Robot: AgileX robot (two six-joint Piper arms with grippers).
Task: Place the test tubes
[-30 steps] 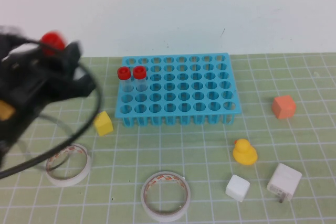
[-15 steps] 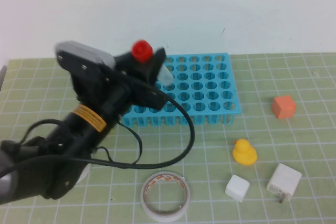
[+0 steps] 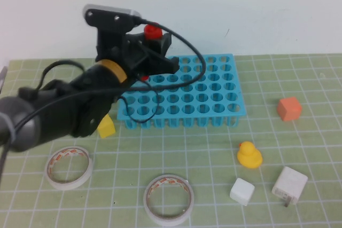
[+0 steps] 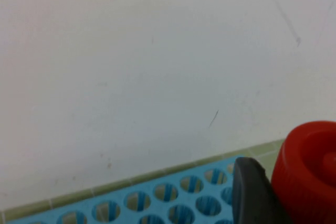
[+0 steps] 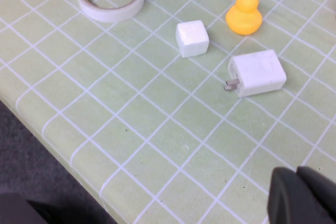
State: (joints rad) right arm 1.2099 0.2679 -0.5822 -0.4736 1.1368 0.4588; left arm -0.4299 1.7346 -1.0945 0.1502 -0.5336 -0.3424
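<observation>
A red-capped test tube (image 3: 152,29) is held cap uppermost in the left tool (image 3: 151,40), which is clenched on it just below the cap, above the rear left part of the blue rack (image 3: 203,94) on the green gridded bench (image 3: 310,148). The tube's body is hidden behind the tool, so its tip cannot be matched to any one hole. The right tool (image 5: 296,184) is seen only from its own wrist camera, shut and empty, parked over the near right part of the bench, not far from the white charger (image 5: 257,73) and the yellow duck (image 5: 244,14). The tube is judged to be light and stiff, with a smooth wall that is likely to slip and possibly to crack if squeezed hard. The grip just beneath the cap is therefore thought the soundest, since the cap's rim gives a stop against sliding and the lower length is left free to be lowered straight into a hole.
</observation>
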